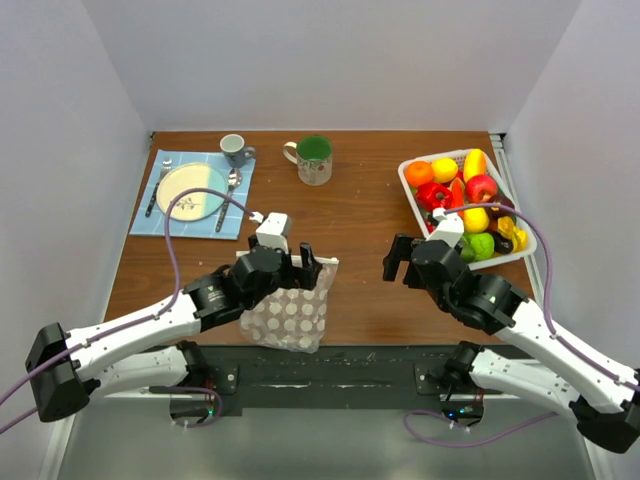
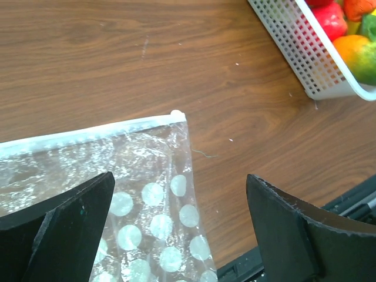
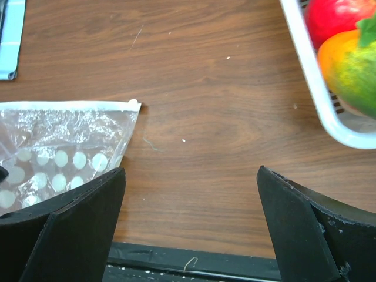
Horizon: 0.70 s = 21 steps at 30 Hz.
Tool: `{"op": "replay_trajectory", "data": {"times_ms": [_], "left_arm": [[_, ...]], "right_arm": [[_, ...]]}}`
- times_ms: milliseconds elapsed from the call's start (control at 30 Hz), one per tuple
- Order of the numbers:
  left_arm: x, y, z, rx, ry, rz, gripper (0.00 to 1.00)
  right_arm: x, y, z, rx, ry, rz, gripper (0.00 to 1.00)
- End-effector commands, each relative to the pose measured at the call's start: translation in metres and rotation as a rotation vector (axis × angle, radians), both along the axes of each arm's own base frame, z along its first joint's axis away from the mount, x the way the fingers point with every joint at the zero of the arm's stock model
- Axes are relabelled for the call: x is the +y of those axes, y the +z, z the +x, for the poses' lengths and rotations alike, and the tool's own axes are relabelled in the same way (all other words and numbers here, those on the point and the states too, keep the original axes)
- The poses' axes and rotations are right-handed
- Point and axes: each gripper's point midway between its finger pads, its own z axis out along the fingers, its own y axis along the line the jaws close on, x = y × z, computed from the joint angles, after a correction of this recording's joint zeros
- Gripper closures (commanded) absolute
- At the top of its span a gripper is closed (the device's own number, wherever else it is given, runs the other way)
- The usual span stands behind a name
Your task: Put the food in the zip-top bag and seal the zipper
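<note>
The zip-top bag point(image 1: 290, 315), clear with white dots, lies flat near the table's front edge, partly hanging over it. Its zipper point(image 2: 88, 132) runs along the far edge as a pale strip. My left gripper point(image 1: 310, 268) hovers open over the bag's right side; in the left wrist view the left gripper point(image 2: 180, 178) straddles the bag point(image 2: 147, 200) and bare wood. The right gripper point(image 1: 400, 262) is open above bare table, between bag and basket. Its wrist view shows the gripper point(image 3: 191, 170) empty and the bag's corner point(image 3: 53, 141) at left. The food point(image 1: 460, 195) fills the white basket.
The white slatted basket point(image 1: 408, 180) stands at the right rear. A blue placemat point(image 1: 150, 222) with plate point(image 1: 190, 190) and cutlery lies at the left rear. A grey cup point(image 1: 236, 149) and a green mug point(image 1: 314, 158) stand behind. A black strip point(image 1: 340, 365) edges the front.
</note>
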Motion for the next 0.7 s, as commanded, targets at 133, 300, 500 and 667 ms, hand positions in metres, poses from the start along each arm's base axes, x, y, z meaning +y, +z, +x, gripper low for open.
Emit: {"op": "replay_trajectory", "data": {"times_ms": [133, 300, 500, 667], "left_arm": [[0.039, 0.015, 0.011, 0.028, 0.258, 0.008, 0.0], [0.046, 0.005, 0.013, 0.077, 0.348, -0.023, 0.0], [0.065, -0.021, 0.05, 0.231, 0.599, -0.029, 0.09], [0.07, -0.03, 0.08, 0.294, 0.785, -0.01, 0.23]], "right_arm": [[0.031, -0.011, 0.006, 0.033, 0.091, 0.02, 0.01], [0.044, -0.02, 0.008, 0.044, 0.126, 0.043, 0.01], [0.068, -0.041, 0.01, 0.086, 0.18, 0.082, 0.01], [0.075, -0.058, 0.007, 0.121, 0.194, 0.093, 0.01]]}}
